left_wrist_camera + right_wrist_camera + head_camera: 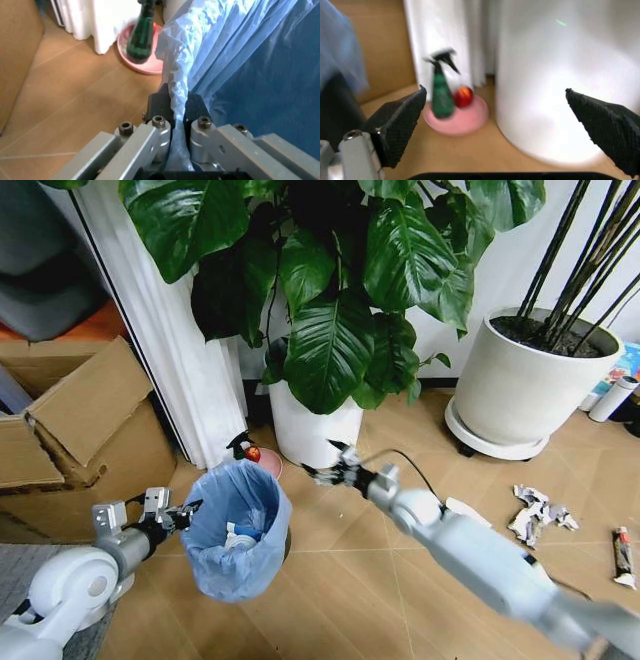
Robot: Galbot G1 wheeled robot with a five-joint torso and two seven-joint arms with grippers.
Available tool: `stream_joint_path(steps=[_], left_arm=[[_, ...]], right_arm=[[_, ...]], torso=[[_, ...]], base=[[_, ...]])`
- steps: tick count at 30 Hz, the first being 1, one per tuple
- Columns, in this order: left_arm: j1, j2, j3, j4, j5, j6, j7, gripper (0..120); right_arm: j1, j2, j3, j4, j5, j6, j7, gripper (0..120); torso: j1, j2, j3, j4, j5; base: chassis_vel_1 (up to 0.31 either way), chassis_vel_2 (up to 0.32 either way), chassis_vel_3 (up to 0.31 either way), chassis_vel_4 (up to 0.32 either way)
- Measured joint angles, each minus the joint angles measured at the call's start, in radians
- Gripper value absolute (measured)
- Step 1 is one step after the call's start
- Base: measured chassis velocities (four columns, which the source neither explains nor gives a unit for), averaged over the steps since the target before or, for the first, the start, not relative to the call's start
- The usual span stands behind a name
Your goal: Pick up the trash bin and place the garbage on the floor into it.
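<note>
Light brown herringbone wooden floor (pixel 350 580) runs under two big white plant pots, a cardboard box and a white curtain. On it, in front of the curtain and the nearer pot, sits the small round dark trash bin (pixel 237 532), lined with a crinkly light blue plastic bag and already holding a few pale scraps. The left tool (pixel 183 516) is pressed together on the bag's edge at the bin's left rim, thin film bunched between its black pads (pixel 196 108). That grip looks like the weak point: if the pinch has caught only plastic and not the hard rim, a lift could drag the liner out or tip the bin and spill it. The right tool (pixel 333 463) hangs spread wide and empty above the floor near the pot, beside a green spray bottle (pixel 441 95) on a pink dish. Crumpled white paper wads (pixel 538 515) and a tube-like wrapper (pixel 622 557) lie well apart from the bin, at the right.
</note>
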Motion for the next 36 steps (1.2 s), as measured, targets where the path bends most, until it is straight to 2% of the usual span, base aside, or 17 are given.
stream_joint_path(steps=[1, 2, 6, 7, 10, 11, 14, 15, 18, 27, 36], left_arm=[[0.006, -0.005, -0.008, 0.000, 0.004, -0.001, 0.001, 0], [0.006, -0.005, -0.008, 0.000, 0.004, -0.001, 0.001, 0], [0.024, -0.024, -0.039, -0.005, 0.014, -0.003, 0.005, 0], [0.024, -0.024, -0.039, -0.005, 0.014, -0.003, 0.005, 0], [0.029, -0.038, -0.060, -0.009, 0.019, -0.004, 0.005, 0], [0.029, -0.038, -0.060, -0.009, 0.019, -0.004, 0.005, 0], [0.039, -0.059, -0.083, -0.013, 0.028, -0.005, 0.009, 0], [0.039, -0.059, -0.083, -0.013, 0.028, -0.005, 0.009, 0], [0.052, -0.082, -0.095, -0.020, 0.039, -0.006, 0.015, 0], [0.079, -0.105, -0.109, -0.024, 0.058, -0.012, 0.028, 0], [0.080, -0.103, -0.117, -0.024, 0.056, -0.013, 0.029, 0]], right_arm=[[-0.063, -0.006, 0.057, 0.007, -0.012, -0.001, 0.003, 100], [-0.063, -0.006, 0.057, 0.007, -0.012, -0.001, 0.003, 100], [-0.239, -0.008, 0.262, 0.043, -0.050, 0.000, 0.003, 100], [-0.239, -0.008, 0.262, 0.043, -0.050, 0.000, 0.003, 100], [-0.352, 0.006, 0.403, 0.082, -0.072, 0.005, -0.005, 100], [-0.352, 0.006, 0.403, 0.082, -0.072, 0.005, -0.005, 100], [-0.457, 0.029, 0.526, 0.110, -0.087, 0.012, -0.018, 100], [-0.457, 0.029, 0.526, 0.110, -0.087, 0.012, -0.018, 100], [-0.523, 0.054, 0.616, 0.117, -0.080, 0.014, -0.025, 100], [-0.554, 0.080, 0.676, 0.102, -0.054, 0.015, -0.038, 100], [-0.547, 0.097, 0.661, 0.080, -0.042, 0.032, -0.044, 100]], torso=[[0.000, 0.000, 0.000, -0.0001, 0.0004], [0.000, 0.000, 0.000, -0.0001, 0.0004], [0.000, 0.000, 0.000, -0.0004, 0.0003], [0.000, 0.000, 0.000, -0.0004, 0.0003], [0.000, 0.000, 0.000, -0.0003, 0.0002], [0.000, 0.000, 0.000, -0.0003, 0.0002], [0.000, 0.000, 0.000, -0.0002, 0.0003], [0.000, 0.000, 0.000, -0.0002, 0.0003], [0.000, 0.000, 0.000, -0.0003, 0.0002], [0.000, 0.000, 0.000, 0.0000, 0.0000], [0.000, 0.000, 0.000, -0.0002, -0.0001]], base=[[0.000, 0.000, 0.000, 0.000], [0.000, 0.000, 0.000, 0.000], [0.000, 0.000, 0.000, 0.000], [0.000, 0.000, 0.000, 0.000], [0.000, 0.000, 0.000, 0.000], [0.000, 0.000, 0.000, 0.000], [0.000, 0.000, 0.000, 0.000], [0.000, 0.000, 0.000, 0.000], [0.000, 0.000, 0.000, 0.000], [0.000, 0.000, 0.000, 0.000], [-0.013, -0.013, 0.013, 0.009]])
